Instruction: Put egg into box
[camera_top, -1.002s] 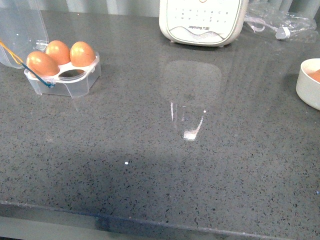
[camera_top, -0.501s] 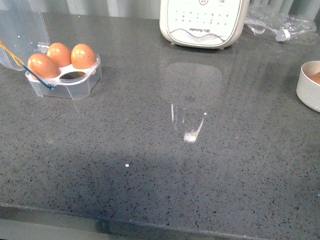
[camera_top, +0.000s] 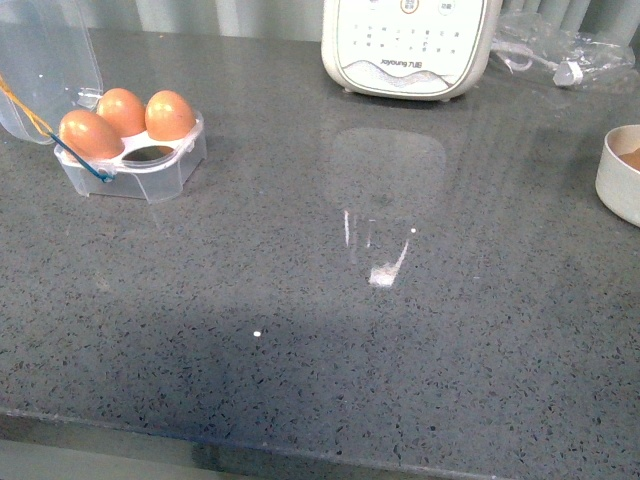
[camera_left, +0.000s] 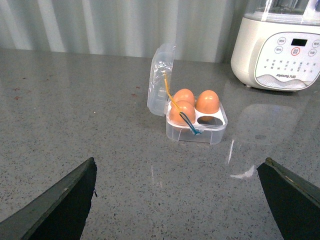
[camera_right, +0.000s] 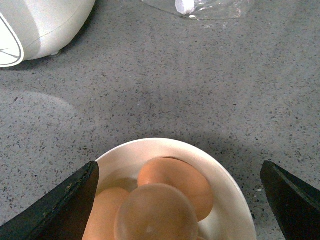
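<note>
Right wrist view, nearest: the right gripper (camera_right: 178, 162) hangs directly above a white bowl (camera_right: 226, 186), pointing down, its jaws spread wide and empty. The egg (camera_right: 175, 182) lies in this bowl, touching other eggs; their exact count cannot be told. The bowl sits at the right edge of the grey speckled countertop (camera_top: 330, 330).

Handling, as judged: the egg is light and rigid, but its shell is thin, brittle, smooth and strongly curved, so it would crack under a hard squeeze and slip from a loose one. The best hold is across the short axis at the widest girth, with gentle closing.

Left wrist view: the left gripper (camera_left: 178, 160) is held above the counter and faces the box (camera_left: 197, 136), well apart from it, its jaws also wide with nothing between them. Neither arm shows in the front view.

The box's clear lid (camera_left: 161, 80) stands open; three eggs (camera_left: 207, 101) fill three cells, and the empty cell (camera_left: 210, 120) is free.

Farthest: a white appliance (camera_top: 410, 45) and a plastic bag (camera_top: 555, 45).
</note>
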